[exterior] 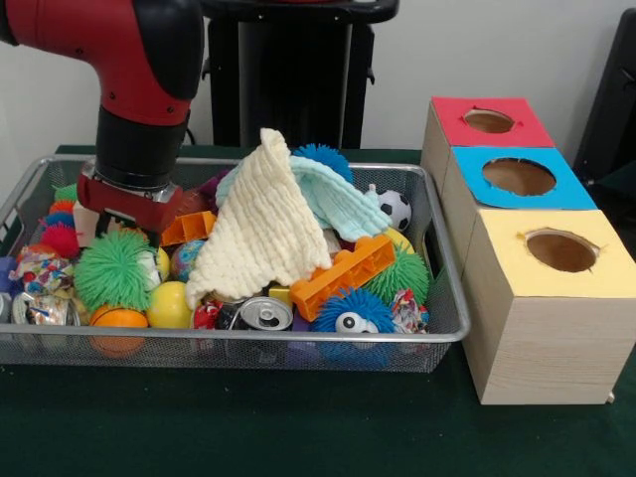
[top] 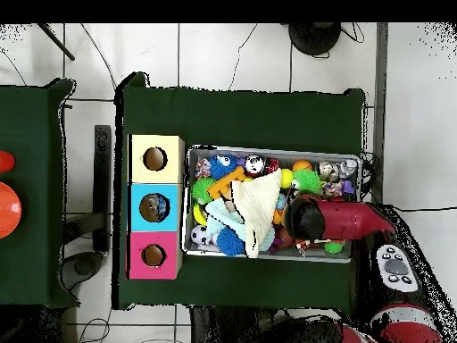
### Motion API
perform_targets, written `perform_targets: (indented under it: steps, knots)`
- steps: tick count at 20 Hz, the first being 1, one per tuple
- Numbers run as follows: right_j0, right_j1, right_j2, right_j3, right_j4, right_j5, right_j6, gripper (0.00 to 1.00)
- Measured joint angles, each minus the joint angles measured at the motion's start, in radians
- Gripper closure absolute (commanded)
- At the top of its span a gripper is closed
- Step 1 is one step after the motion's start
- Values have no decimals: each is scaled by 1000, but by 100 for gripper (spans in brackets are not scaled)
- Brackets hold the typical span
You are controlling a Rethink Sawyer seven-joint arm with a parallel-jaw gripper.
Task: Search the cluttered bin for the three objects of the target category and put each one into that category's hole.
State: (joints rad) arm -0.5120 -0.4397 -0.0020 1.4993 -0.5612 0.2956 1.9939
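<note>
The claw (exterior: 127, 221) is down inside the wire bin (exterior: 449, 298), at its left end in the front view, buried among the toys. Whether it is spread or closed cannot be told, and nothing can be seen held in it, since the black wrist and red housing hide the business end in both views.

The bin is packed: a cream cloth (exterior: 263, 234) is draped over the middle with a pale blue cloth (exterior: 343, 204) behind it, a green spiky ball (exterior: 114, 270) lies just beside the claw, and an orange plastic block (exterior: 343, 278), a blue spiky ball with eyes (exterior: 353, 313), a small soccer ball (exterior: 396, 209) and a drinks can (exterior: 260, 315) are spread among the rest.

Beside the bin on the green worktop (exterior: 298, 427) stand three boxes with holes — red (exterior: 489, 121), blue (exterior: 519, 177) and yellow (exterior: 561, 250). From overhead, something appears to lie in the blue hole already, though what it is cannot be made out.

The step in hand is judged to be the search-and-grasp — a pick at the bin's left end. A firm hold will be needed next, then a clean lift clear of the mesh wall and a carry across to the matching hole.
</note>
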Motion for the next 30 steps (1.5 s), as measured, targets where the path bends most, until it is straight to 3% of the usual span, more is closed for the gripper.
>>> perform_targets:
  steps: [13, 27, 28, 30]
  knots:
    - [106, 40, -118, -30, 2, -74, 0, 0]
    - [119, 56, -141, -43, 40, -78, 0, 0]
    - [119, 57, -144, -43, 46, -77, 0, 100]
    - [119, 57, -150, -43, 47, -77, 0, 100]
